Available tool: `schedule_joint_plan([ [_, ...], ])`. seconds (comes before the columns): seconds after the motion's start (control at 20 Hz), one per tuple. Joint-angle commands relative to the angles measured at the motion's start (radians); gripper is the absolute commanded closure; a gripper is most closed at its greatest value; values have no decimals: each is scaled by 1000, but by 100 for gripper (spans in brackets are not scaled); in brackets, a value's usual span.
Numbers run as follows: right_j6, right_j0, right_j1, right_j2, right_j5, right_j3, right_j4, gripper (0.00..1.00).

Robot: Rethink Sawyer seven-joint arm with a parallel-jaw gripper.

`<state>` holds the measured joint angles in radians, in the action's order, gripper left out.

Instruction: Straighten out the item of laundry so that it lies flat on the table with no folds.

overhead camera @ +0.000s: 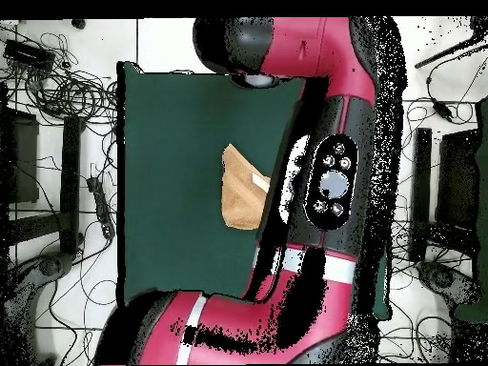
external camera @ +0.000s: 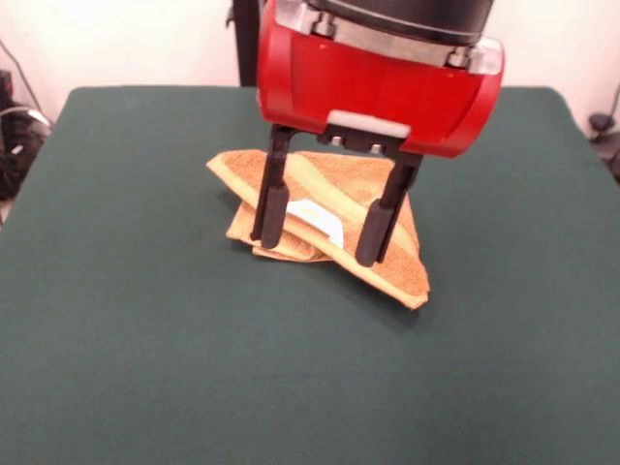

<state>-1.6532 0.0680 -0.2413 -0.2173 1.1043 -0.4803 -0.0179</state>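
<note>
The orange-tan towel [external camera: 387, 247] lies folded and crumpled in the middle of the dark green table [external camera: 145, 339], with a paler band along its upper fold and a white label [external camera: 315, 218] showing between my fingers. My gripper [external camera: 323, 239] is open, its two black fingers [external camera: 269, 199] spread wide and standing down over the towel, tips well above the cloth. In the overhead view the towel [overhead camera: 240, 191] shows beside the arm, which hides its right part and the gripper.
The red arm [overhead camera: 324, 181] covers the right side of the table in the overhead view. Cables and stands [overhead camera: 57, 86] lie on the floor around the table. Bare green cloth [overhead camera: 172, 143] stretches left of the towel there.
</note>
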Motion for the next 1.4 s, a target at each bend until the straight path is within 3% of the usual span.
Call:
schedule_joint_plan([
  [0.05, 73, 15, -55, 130, -130, -288, 0, 0],
  [0.25, 65, 8, -56, 130, -147, -302, 6, 0],
  [0.4, 83, 8, -72, 143, -244, -339, 23, 0],
  [0.85, 111, 23, -75, 157, -226, -350, 29, 0],
  [1.15, 87, 29, -73, 171, -167, -328, 16, 0],
  [1.4, 52, 26, -60, 179, -35, -284, -17, 0],
])
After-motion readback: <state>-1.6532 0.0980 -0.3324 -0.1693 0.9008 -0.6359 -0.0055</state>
